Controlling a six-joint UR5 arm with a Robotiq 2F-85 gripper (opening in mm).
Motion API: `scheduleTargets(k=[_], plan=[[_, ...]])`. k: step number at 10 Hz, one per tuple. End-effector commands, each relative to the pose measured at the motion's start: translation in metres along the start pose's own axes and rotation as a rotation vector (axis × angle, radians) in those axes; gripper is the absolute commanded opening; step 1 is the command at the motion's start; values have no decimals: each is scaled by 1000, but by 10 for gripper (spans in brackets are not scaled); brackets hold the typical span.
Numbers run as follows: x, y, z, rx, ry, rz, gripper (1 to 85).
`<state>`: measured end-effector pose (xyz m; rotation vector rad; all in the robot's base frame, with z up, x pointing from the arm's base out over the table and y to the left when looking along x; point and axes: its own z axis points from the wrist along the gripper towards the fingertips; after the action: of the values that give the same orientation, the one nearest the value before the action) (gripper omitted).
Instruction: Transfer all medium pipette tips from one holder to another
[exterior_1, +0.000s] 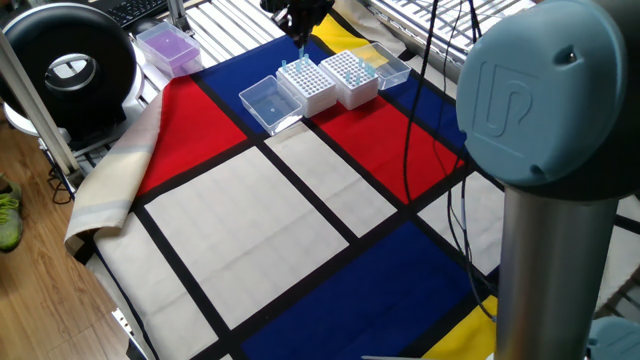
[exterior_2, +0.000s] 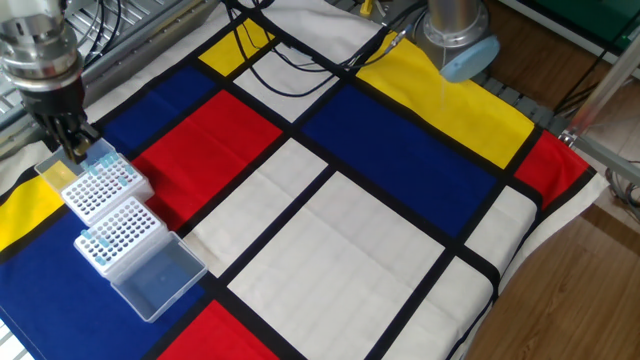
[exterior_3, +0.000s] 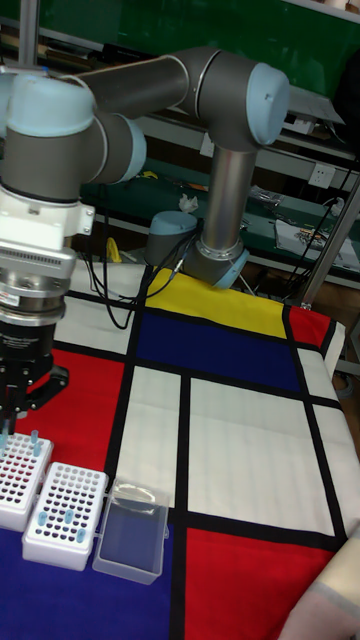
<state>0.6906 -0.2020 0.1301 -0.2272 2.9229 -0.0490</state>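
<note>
Two white holders stand side by side on the cloth: one (exterior_2: 103, 188) (exterior_1: 350, 80) (exterior_3: 20, 478) and, beside it, another (exterior_2: 122, 236) (exterior_1: 312, 90) (exterior_3: 65, 503). A few pale-blue medium pipette tips (exterior_2: 97, 241) (exterior_3: 62, 520) stick up from the second holder, and a few (exterior_2: 100, 166) from the first. My gripper (exterior_2: 77, 150) (exterior_1: 301, 28) (exterior_3: 8, 415) hangs just above the first holder's far end. It looks shut on one slim blue tip (exterior_1: 302, 47) that points down.
A clear lid (exterior_2: 155, 277) (exterior_1: 266, 103) (exterior_3: 130, 527) lies open beside the second holder, and another clear lid (exterior_1: 390, 68) beside the first. A purple box (exterior_1: 167, 46) and a round black device (exterior_1: 68, 66) stand at the table's far corner. Cables (exterior_2: 300, 55) cross the cloth near the arm base.
</note>
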Motion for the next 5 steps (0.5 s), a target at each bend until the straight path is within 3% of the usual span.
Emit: scheduleTargets(k=[1,5], plan=[[7,-16,7,-11,-16,-31,17],[1,-15,13,-17,-29,-36,17]])
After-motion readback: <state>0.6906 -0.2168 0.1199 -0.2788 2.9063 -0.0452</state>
